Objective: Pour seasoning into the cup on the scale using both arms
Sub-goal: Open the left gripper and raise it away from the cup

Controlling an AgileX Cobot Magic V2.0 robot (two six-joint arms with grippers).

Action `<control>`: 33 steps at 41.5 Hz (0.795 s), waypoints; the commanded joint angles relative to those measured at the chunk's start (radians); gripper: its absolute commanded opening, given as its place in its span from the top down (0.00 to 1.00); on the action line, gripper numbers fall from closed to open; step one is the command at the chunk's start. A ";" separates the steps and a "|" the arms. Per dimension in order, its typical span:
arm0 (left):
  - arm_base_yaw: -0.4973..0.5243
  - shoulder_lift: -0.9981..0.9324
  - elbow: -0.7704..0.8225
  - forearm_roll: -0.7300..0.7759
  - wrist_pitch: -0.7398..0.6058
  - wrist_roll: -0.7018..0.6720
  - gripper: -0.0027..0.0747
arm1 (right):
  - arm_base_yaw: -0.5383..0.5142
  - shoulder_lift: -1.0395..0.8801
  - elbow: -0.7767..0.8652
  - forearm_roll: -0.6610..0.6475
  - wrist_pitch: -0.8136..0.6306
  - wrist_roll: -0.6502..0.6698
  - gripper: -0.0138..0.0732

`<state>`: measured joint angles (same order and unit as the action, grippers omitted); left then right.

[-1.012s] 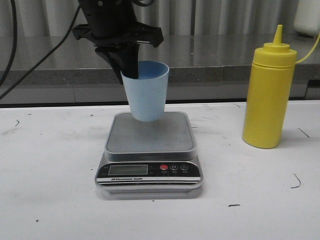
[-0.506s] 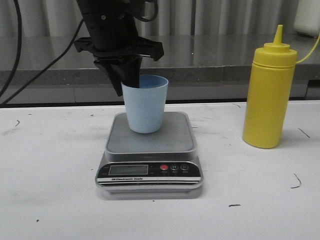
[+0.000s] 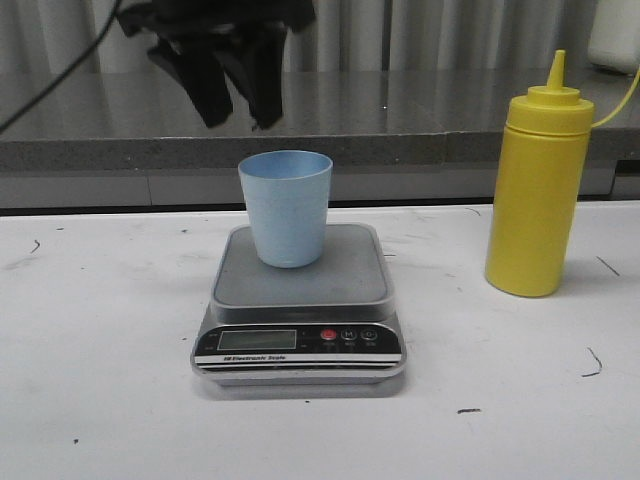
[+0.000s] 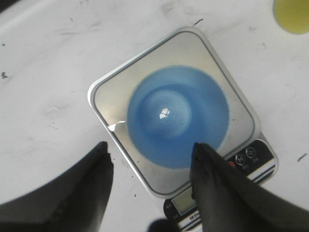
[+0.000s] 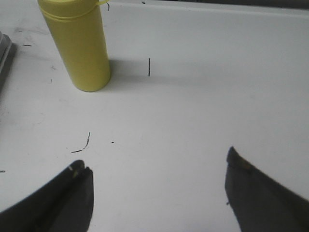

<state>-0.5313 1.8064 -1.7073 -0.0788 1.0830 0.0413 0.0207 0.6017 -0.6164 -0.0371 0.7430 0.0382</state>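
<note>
1. The table [image 3: 100,400] was a white, matte surface, scuffed and marked with short dark scratches and specks.
2. Behind it ran a grey stone-like ledge [image 3: 450,120], with pale vertical folds like a curtain above it.
3. The scale [image 3: 299,310] sat near the middle of the table, its display facing the front camera.
4. The cup [image 3: 286,207] stood upright on the scale's steel platform, empty inside.
5. The bottle [image 3: 536,190] stood upright on the table, well to the right of the scale.
6. The left gripper [image 3: 230,85] hung above the cup, fingers partly open, touching nothing.
7. The right gripper [image 5: 157,179] hovered over bare table near the bottle, fingers wide apart and empty.
</note>
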 commanded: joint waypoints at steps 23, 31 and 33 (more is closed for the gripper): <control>-0.003 -0.771 0.545 0.095 -0.222 -0.113 0.49 | -0.005 0.007 -0.027 -0.016 -0.057 -0.011 0.17; -0.003 -0.953 0.694 0.128 -0.265 -0.156 0.49 | -0.005 0.007 -0.027 -0.016 -0.057 -0.011 0.17; -0.003 -1.006 0.724 0.128 -0.257 -0.166 0.49 | -0.005 0.007 -0.027 -0.016 -0.057 -0.011 0.17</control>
<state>-0.5313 0.8836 -1.0055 0.0431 0.8944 -0.1015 0.0207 0.6017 -0.6164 -0.0371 0.7430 0.0382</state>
